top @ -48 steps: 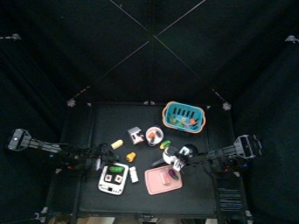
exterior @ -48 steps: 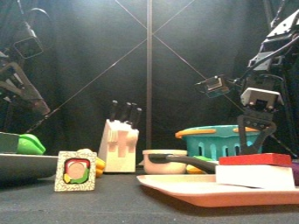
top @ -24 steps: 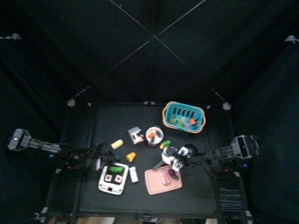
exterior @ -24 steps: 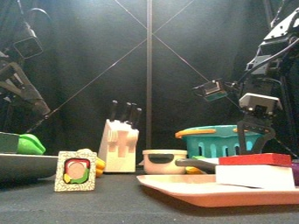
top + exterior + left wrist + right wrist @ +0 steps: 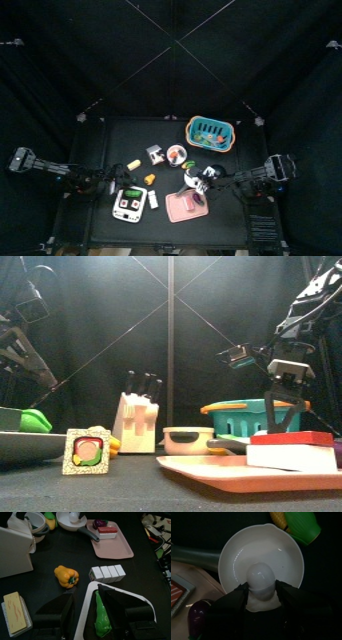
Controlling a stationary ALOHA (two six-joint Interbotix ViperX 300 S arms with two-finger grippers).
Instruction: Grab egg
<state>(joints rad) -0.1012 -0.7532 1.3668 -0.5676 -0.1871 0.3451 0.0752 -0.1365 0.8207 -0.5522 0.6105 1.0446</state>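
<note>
Right hand (image 5: 261, 604): its two jaws stand apart on either side of the egg (image 5: 260, 579), close against it; whether they press it, cannot tell. Egg lies in a white bowl (image 5: 241, 559) with a grey handle (image 5: 191, 556), near the middle of the bench (image 5: 127, 135). Beside the bowl: green-and-yellow corn (image 5: 298, 524) and a purple vegetable (image 5: 198, 618). Pink tray (image 5: 187, 207) just in front; teal basket (image 5: 210, 131) well behind. Left hand (image 5: 100, 614) hangs open over a white-rimmed tray holding a green pepper (image 5: 100, 614); orange bell pepper (image 5: 67, 576) near.
</note>
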